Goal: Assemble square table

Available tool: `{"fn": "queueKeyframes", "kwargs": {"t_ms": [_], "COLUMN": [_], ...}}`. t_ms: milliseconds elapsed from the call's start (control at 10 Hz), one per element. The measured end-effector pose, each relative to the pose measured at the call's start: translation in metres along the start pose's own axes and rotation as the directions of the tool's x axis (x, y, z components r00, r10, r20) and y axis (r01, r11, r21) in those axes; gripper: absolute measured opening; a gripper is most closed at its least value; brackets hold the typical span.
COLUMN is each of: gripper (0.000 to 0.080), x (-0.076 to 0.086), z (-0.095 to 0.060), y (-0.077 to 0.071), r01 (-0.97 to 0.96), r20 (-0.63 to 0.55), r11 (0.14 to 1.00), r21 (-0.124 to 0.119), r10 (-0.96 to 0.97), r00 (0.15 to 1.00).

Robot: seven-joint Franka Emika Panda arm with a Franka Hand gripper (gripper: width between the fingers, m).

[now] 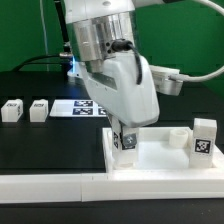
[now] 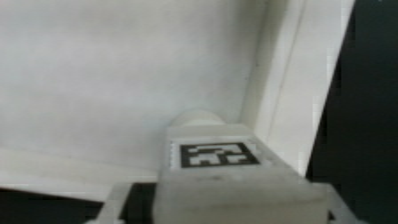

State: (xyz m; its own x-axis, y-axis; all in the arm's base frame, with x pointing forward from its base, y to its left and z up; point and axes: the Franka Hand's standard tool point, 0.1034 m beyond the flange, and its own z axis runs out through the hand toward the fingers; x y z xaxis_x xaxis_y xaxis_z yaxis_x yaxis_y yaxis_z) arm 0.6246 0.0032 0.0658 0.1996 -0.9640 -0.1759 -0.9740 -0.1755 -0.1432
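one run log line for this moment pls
hand: shut on held leg block | position: down in square tabletop by rim | second leg block: upright at tabletop corner | two spare leg blocks: off tabletop

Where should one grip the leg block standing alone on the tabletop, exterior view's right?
Take the leg block by its upper half, pincer descending from above: it stands upright, its top is free, and the tabletop rim probably crowds its base.

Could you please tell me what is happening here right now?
The robot's gripper is clamped on a tagged white leg block and holds it down in a corner of the square table top. A second leg stands upright at the top's right side in the exterior view. Two spare leg blocks sit on the black table.
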Motion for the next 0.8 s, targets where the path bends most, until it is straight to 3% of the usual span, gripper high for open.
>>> {"fn": "queueKeyframes", "kwargs": {"t_ms": [300, 400, 500, 600, 800], "gripper": [0.0293, 0.0393, 0.0533, 0.0613, 0.0643], "x": [-0.0010, -0.0039, -0.0091, -0.0061, -0.0053], "z": [0.0003, -0.0017, -0.0040, -0.0022, -0.0019], "y": [-0.0001, -0.0022, -0.0053, -0.0034, -0.0030], "r01": [0.013, 0.215, 0.330, 0.376, 0.511], "r20": [0.000, -0.014, -0.020, -0.018, -0.014], "r11": [1.000, 0.977, 0.944, 0.926, 0.859], "r21": [-0.001, -0.016, -0.021, -0.025, -0.029], "r10": [-0.013, -0.215, -0.331, -0.376, -0.512], "r00": [1.000, 0.977, 0.944, 0.926, 0.859]}}
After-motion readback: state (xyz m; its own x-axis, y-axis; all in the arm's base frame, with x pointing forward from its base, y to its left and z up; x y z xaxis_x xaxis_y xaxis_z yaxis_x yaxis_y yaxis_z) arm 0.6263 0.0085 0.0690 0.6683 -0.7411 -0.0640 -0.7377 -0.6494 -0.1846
